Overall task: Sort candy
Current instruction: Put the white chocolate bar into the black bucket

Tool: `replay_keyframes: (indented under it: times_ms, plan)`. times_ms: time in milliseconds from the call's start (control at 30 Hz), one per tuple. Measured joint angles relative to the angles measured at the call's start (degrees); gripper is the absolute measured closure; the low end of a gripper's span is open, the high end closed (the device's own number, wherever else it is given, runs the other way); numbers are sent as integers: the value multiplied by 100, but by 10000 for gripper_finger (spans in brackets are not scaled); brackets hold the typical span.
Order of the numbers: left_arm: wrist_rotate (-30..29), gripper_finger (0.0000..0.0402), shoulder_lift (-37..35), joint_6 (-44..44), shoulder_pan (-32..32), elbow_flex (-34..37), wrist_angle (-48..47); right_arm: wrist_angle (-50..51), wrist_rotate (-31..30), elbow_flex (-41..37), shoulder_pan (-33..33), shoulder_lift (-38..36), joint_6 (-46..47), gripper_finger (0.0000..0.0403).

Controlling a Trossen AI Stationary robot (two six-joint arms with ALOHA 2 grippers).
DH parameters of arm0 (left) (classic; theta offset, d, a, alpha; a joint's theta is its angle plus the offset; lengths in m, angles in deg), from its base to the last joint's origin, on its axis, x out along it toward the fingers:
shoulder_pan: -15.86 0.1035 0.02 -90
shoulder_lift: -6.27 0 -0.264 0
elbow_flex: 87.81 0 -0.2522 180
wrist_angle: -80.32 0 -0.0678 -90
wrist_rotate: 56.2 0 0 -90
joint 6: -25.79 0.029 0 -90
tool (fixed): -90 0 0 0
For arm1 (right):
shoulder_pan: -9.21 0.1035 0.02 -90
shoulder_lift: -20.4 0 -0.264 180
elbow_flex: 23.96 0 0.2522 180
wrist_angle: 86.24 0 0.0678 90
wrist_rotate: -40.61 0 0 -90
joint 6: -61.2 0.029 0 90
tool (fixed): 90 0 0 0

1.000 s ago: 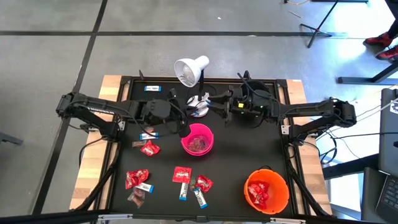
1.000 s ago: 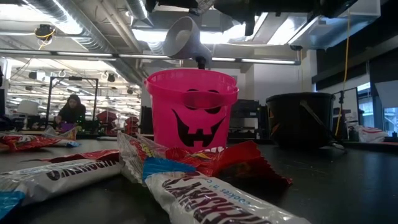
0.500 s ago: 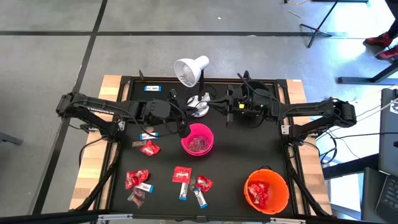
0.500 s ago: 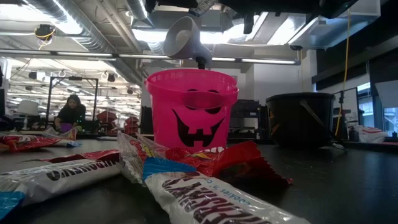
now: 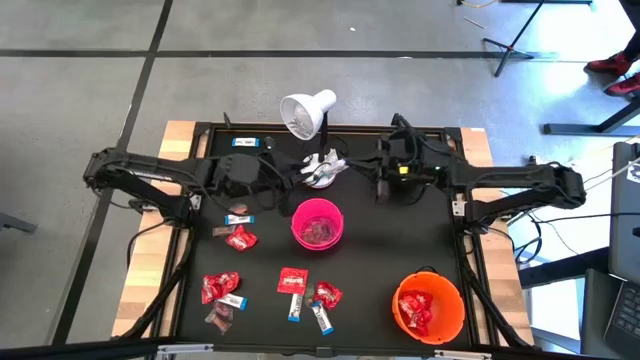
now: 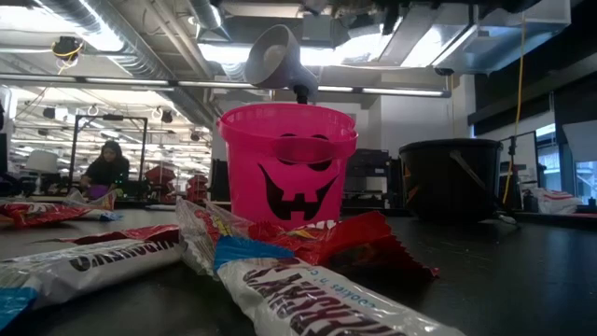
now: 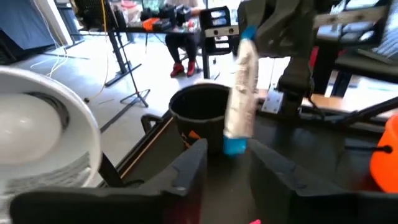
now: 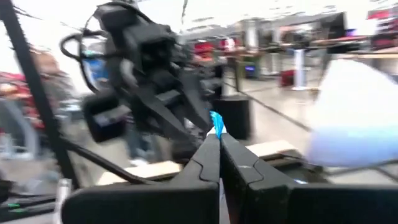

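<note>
A slim white-and-blue candy bar (image 7: pixel 241 93) hangs in the air above the table's far middle, beside the white lamp (image 5: pixel 307 112). My right gripper (image 8: pixel 219 146) is shut on one end of it. My left gripper (image 7: pixel 227 155) faces it and is open. Its fingers stand on either side of the bar's other, blue end (image 7: pixel 235 146), and I see no touch. In the high view the grippers meet left (image 5: pixel 303 172) and right (image 5: pixel 348 168) of the lamp's base. More candy (image 5: pixel 292 282) lies on the near left of the black table. My right gripper pinches the bar's end (image 7: pixel 247 36) between its two shut fingers, and a blue wrapper tip (image 8: pixel 216 123) sticks out past them. The fingers come about level from the table's right side. The bar is lifted clear and reaches toward my left gripper.
A pink bowl (image 5: pixel 318 222) with dark sweets stands mid-table and an orange bowl (image 5: pixel 428 305) with red packets at the near right. A black bucket (image 7: pixel 202 109) stands at the far right. Red packets (image 5: pixel 240 238) and bars (image 6: pixel 308 299) lie on the near left.
My right gripper has shut on the bar and my left gripper has opened. Both arms have drawn back a little and risen, the left toward the table's left edge and the right toward its right edge. The bar stays with the right gripper.
</note>
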State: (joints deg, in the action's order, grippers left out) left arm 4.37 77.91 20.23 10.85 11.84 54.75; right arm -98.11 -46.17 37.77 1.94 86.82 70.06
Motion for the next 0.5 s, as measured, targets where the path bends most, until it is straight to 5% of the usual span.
replay_keyframes:
  times_ms: [133,367,500]
  plan:
    - [0,266,-237,4,-92,-2,-2,969,-868,2,2,-649,-356,403]
    - [-4,261,-374,160,-147,-2,-55,3010,-3864,2,4,-1709,-681,403]
    - [-12,261,-387,165,-140,-2,-49,3981,-4934,4,2,-2088,-505,403]
